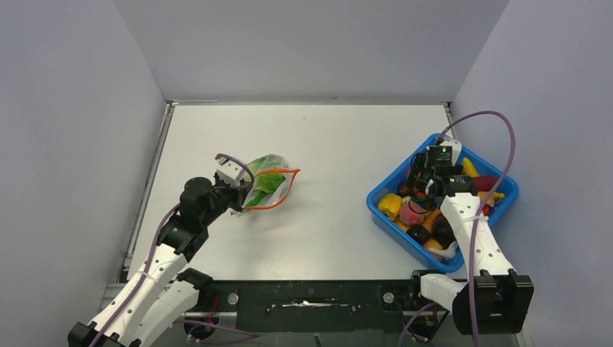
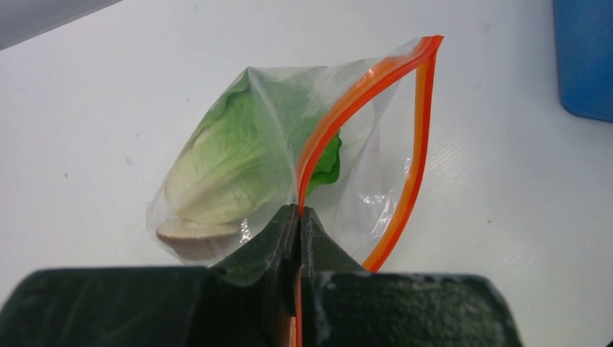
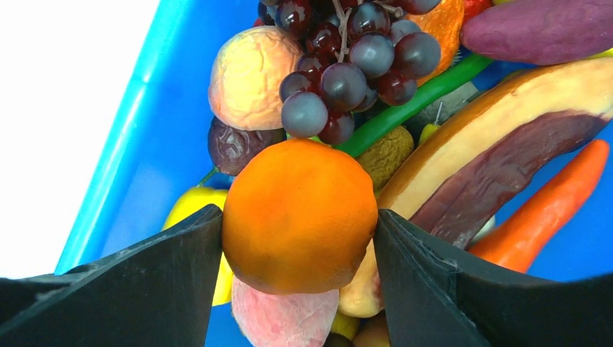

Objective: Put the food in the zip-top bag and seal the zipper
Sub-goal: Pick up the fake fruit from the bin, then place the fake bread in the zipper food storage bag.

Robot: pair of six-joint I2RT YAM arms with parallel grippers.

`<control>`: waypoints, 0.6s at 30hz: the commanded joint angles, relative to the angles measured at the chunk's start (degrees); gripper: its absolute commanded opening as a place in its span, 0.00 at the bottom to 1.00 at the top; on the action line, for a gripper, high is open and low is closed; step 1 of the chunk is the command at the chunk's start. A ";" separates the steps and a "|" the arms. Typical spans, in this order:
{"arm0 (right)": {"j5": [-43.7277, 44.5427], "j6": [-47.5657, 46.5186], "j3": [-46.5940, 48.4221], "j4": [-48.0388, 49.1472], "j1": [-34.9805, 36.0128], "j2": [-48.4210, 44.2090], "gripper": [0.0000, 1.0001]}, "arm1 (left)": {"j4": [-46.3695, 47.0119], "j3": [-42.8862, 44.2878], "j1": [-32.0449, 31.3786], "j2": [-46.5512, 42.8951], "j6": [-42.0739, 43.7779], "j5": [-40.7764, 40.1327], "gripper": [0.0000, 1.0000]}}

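The blue bin [image 3: 137,152] surrounds the right gripper [image 3: 298,217] on all sides and is packed full. If the arm rises at a slant instead of straight up, it may catch the wall to its left or drag the neighbouring pieces with it. The zip-top bag [image 1: 271,181] lies well apart from that hand and directly ahead of the left gripper [image 2: 298,217], which is pinched shut on the zipper [image 2: 361,94] at the near end of the mouth. Only that one point is held, so the far lip hangs free. The opening is a narrow leaf-shaped gap that could fold shut or skid away when something is pushed in. The lettuce leaf [image 2: 224,159] already fills most of the pouch beyond those closed fingertips, which leaves little room and could block a bulky piece at the mouth. The orange [image 3: 300,210] sits between the right fingers [image 3: 166,267], and both pads press on its sides. It is round, smooth and nearly as wide as the jaws, so it may roll out of the grip during the carry, or prove too broad for the gap. The grapes [image 3: 347,65] lie just past the fingertips, touching the orange's far side, and may be nudged or lifted along with it.
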 commanded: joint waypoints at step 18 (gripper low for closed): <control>-11.31 3.60 7.16 -1.05 2.95 -13.46 0.56 | 11.98 4.50 -0.07 2.66 -9.64 3.31 0.00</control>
